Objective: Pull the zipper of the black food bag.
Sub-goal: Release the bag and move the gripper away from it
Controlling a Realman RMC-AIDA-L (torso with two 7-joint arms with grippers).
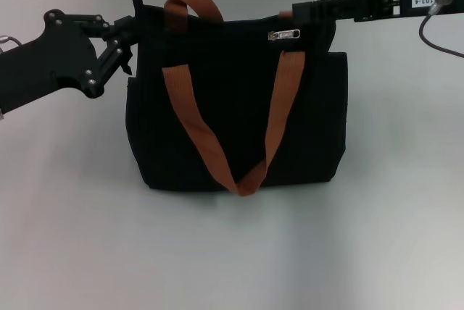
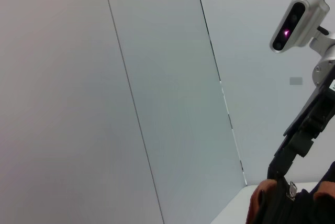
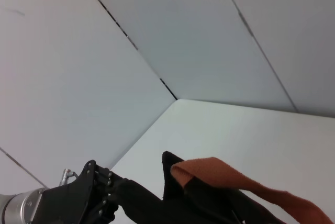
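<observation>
Left tool [image 1: 129,42] pressed against the upper left corner of the black food bag [image 1: 232,107], fingers narrow and seemingly pinching the fabric edge there, though the actual contact stays hidden behind the black linkage. Same left tool seen from the right wrist view [image 3: 107,200], meeting the bag's corner [image 3: 172,182]. Right tool [image 1: 308,11] reaching in from the right along the bag's top edge, tip lying just above and beside the zipper [image 1: 284,35]; cannot tell whether open or closed, fingers lost against the dark fabric. Silver pull tab lying flat, near the top right of the bag, just over the upper end of one orange-brown strap [image 1: 279,107]. Second strap [image 1: 192,2] arching above the top edge towards the left. Front straps meeting in a V low on the bag's face. Bag upright on the pale desk [image 1: 232,252], roughly central. From the left wrist view, right arm [image 2: 306,124] angled down to the bag top [image 2: 293,208].
</observation>
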